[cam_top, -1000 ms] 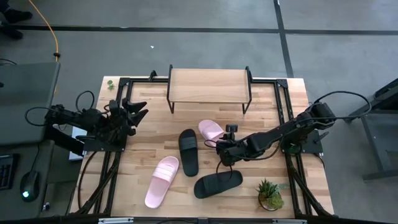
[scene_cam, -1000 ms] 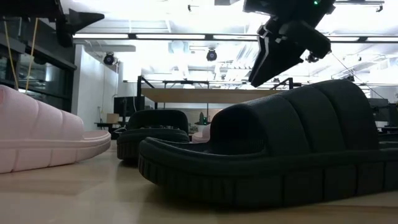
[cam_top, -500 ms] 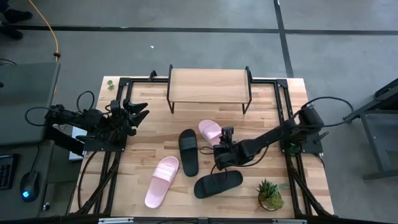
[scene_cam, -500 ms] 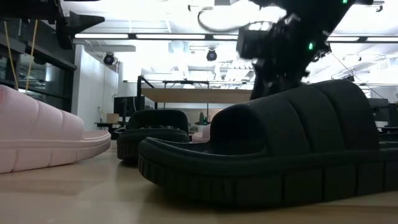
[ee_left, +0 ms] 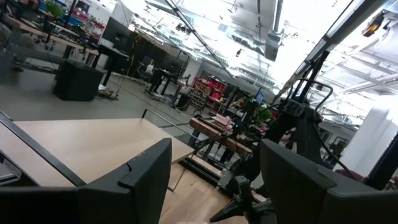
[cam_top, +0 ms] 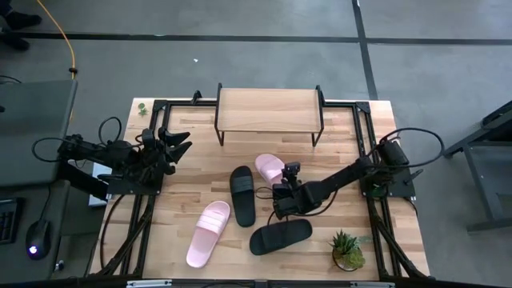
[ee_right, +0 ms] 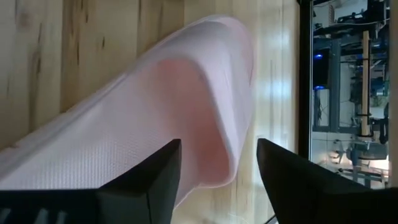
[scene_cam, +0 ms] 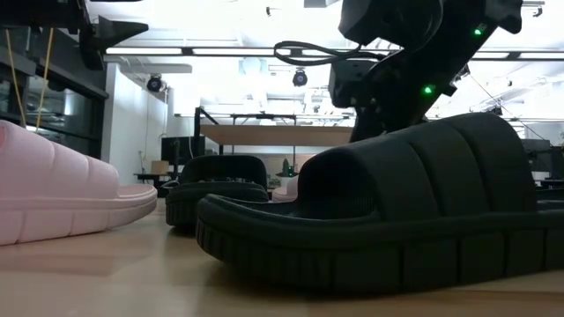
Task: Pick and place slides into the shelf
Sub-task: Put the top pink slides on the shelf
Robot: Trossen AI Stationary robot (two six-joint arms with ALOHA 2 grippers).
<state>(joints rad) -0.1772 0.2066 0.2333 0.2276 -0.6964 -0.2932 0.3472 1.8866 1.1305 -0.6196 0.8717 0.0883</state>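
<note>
Four slides lie sole-down on the table: a pink slide [cam_top: 270,166] near the middle, a black slide [cam_top: 242,194] to its left, another black slide [cam_top: 280,236] nearer the near edge, and a second pink slide [cam_top: 208,233] at near left. The shelf [cam_top: 269,110] stands on its black legs at the far edge. My right gripper [cam_top: 280,198] is low over the near end of the middle pink slide [ee_right: 155,118]. It is open, with one finger over the slide's opening and the other outside its strap. My left gripper [cam_top: 180,142] waits open at the table's left edge. My right gripper comes down at a slant from the table's right, its open fingers [ee_right: 140,180] straddling the side of the pink slide's strap. The slide lies flat on the table. I cannot tell whether the fingers touch it.
A small potted plant [cam_top: 346,250] stands at the near right corner, close to the near black slide [scene_cam: 379,220]. Black frame rails [cam_top: 364,128] run along the table's left and right sides. Bare wood lies between the shelf and the slides.
My right gripper has come down onto the near end of the middle pink slide. In the low view it has dropped behind the near black slide. No slide has moved.
</note>
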